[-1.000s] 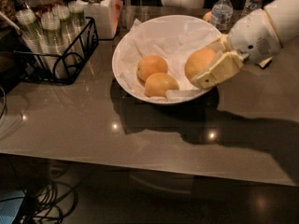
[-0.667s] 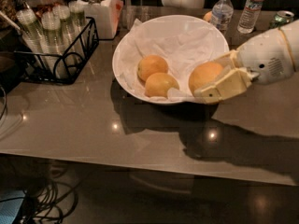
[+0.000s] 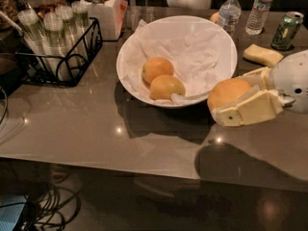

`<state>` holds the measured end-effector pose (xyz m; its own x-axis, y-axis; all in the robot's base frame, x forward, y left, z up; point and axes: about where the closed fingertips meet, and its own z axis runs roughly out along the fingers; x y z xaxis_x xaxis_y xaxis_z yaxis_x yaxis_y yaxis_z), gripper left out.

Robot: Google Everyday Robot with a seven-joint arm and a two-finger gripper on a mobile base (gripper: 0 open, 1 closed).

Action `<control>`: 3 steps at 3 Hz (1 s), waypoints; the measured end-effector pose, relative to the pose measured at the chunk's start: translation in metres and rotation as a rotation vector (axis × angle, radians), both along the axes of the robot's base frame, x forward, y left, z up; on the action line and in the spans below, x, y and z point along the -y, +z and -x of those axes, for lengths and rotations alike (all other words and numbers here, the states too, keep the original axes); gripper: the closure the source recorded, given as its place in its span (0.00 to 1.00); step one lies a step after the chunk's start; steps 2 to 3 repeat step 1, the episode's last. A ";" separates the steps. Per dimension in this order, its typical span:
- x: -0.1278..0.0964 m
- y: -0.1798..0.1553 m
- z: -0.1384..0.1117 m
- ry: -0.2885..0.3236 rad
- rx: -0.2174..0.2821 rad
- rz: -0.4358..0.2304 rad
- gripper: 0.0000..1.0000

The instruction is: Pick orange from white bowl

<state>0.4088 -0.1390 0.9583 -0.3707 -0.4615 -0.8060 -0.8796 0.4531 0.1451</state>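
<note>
My gripper [image 3: 226,100] is at the right, just outside the rim of the white bowl [image 3: 219,37], above the table. Its cream fingers [image 3: 245,110] are shut on an orange [image 3: 227,91], held clear of the bowl. The wide white bowl is lined with crumpled white paper [image 3: 192,57]. Two more round orange fruits lie in its left half: one [image 3: 157,69] farther back and one [image 3: 166,87] in front of it, touching.
A black wire rack [image 3: 62,57] with cups stands at the left. A white jar [image 3: 102,11] is behind it. Two water bottles [image 3: 228,14] [image 3: 260,6], a green can [image 3: 287,31] and a yellow sponge [image 3: 262,55] are at the back right. The table's front edge [image 3: 144,170] runs below.
My gripper has carried the orange out of the bowl, moving right and toward the front, past the rim. The two other fruits stay in place.
</note>
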 end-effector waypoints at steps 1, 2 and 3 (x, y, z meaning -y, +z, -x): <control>0.000 0.000 0.000 0.000 0.000 0.000 1.00; 0.000 0.000 0.000 0.000 0.000 0.000 1.00; 0.000 0.000 0.000 0.000 0.000 0.000 1.00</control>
